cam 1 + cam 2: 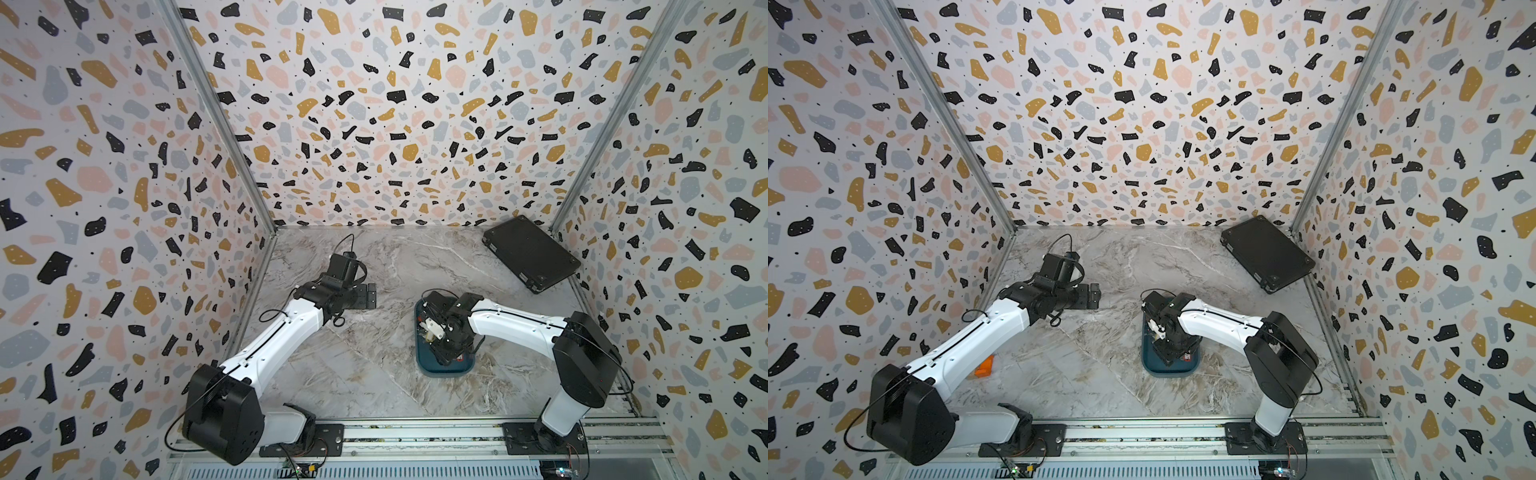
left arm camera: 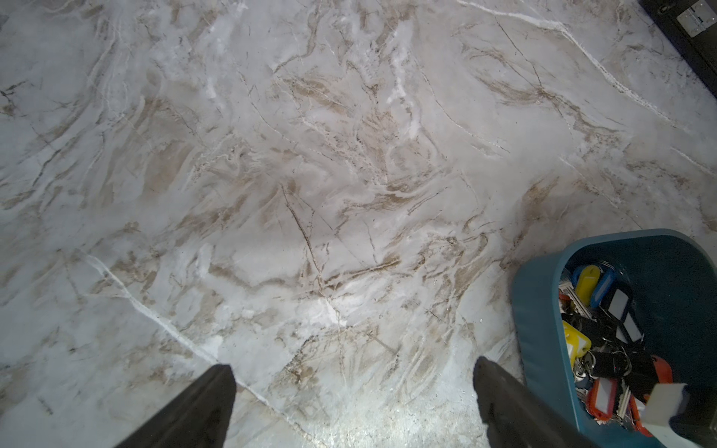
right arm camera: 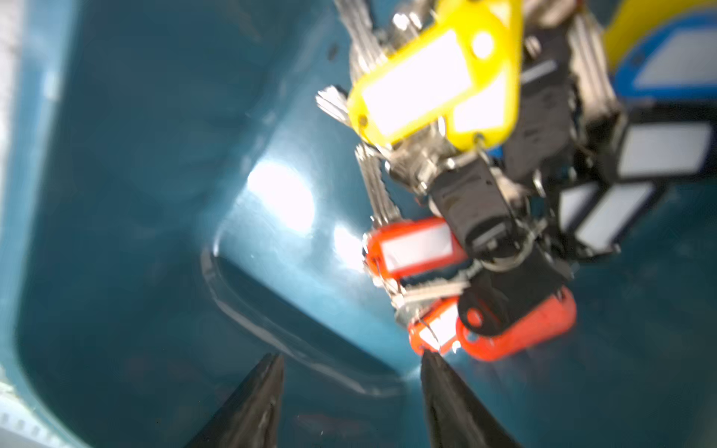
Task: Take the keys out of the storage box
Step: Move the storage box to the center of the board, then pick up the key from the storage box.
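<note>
The storage box, a shallow teal plastic tray, sits on the desk right of its middle and nearer the front edge than the back, well apart from the flat black case in the far right corner. The keys lie inside it, heaped in a tangle toward one side, with the rest of the glossy floor bare. The right tool is down inside the box with its jaws spread and nothing between them; it is over bare floor, and one tip is right at the edge of a red tag. The left tool hangs spread wide over bare desk beside the box, gripping nothing. Each key is likely light and stiff, but the split rings and overlapping blades look interlocked, so pulling one tag may drag several neighbours up or drop them partway. The tags are smooth, flat plastic and probably slippery on their broad faces. The surest hold is across a tag's narrow width, near its ring end, on a piece at the heap's edge such as the red one. The thin blades and rings give the tips little to hold. The box looks light enough to slide or tip if the heap snags.
</note>
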`<state>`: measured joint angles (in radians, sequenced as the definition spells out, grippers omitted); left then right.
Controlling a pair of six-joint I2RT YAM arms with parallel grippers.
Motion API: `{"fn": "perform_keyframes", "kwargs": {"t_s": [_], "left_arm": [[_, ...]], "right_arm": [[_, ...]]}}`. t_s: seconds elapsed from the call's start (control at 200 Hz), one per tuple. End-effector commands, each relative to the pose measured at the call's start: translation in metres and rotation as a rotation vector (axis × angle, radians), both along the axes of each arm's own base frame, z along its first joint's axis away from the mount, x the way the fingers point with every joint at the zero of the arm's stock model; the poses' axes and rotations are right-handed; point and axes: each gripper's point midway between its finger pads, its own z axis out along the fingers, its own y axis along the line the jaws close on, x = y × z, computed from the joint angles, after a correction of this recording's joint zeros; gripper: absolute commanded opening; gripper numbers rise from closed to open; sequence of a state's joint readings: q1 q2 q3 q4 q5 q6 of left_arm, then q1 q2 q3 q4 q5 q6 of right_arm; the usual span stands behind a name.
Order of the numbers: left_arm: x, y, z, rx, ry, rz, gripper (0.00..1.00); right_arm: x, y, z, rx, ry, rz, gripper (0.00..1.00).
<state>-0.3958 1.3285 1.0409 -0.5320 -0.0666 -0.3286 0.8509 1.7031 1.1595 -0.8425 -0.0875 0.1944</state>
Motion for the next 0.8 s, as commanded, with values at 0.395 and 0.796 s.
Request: {"fn": "perform_keyframes", "kwargs": {"t_s": [0.395, 0.796], "left_arm": [[0.006, -0.001, 0.007, 0.014, -0.022, -0.004, 1.00], [0.006, -0.002, 0.005, 0.016, -0.010, -0.007, 1.00]], "right_arm": [[0.021, 0.003, -0.008, 0.121, 0.045, 0.011, 0.51], [0.012, -0.001, -0.010, 0.124, 0.070, 0.014, 0.46]]}}
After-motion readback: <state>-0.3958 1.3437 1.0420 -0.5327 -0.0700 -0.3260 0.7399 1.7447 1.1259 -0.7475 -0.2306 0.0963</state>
